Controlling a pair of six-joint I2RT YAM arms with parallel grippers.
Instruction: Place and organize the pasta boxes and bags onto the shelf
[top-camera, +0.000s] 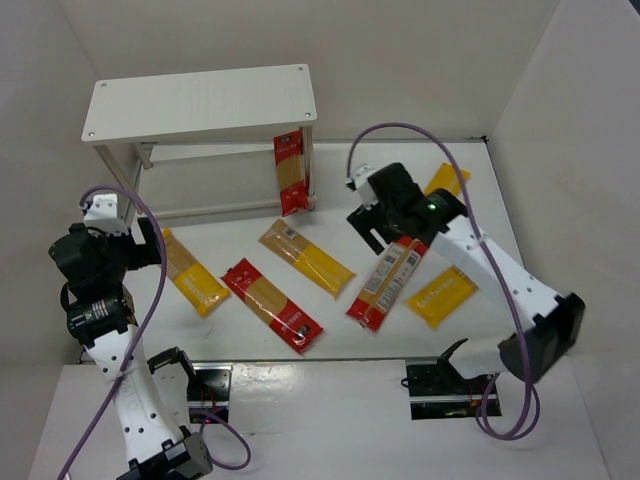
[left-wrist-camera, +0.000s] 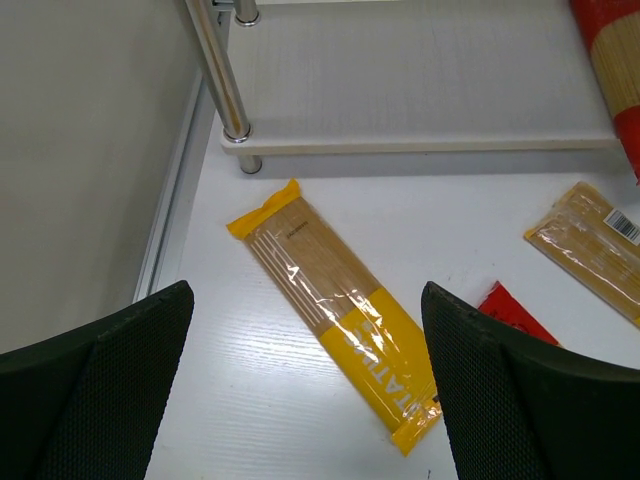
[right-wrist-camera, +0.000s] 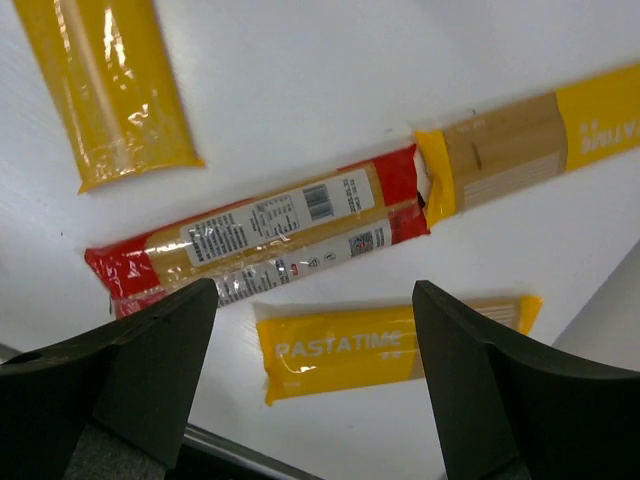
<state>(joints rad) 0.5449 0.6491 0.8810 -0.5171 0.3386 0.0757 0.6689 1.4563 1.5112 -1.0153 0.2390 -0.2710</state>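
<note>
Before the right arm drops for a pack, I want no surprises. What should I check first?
1. The right gripper is open and empty: ok.
2. The red pack lies flat under it, label side up: ok.
3. The red pack is free of neighbours: not ok; a yellow pack meets one end.
4. The shelf has room on its top board: ok.
5. The left gripper is open over the leftmost yellow pack, away from the right arm: ok.

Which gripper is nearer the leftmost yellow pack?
Left: the left gripper hovers right at the yellow pack; the right gripper is across the table, above a red pack.
</note>
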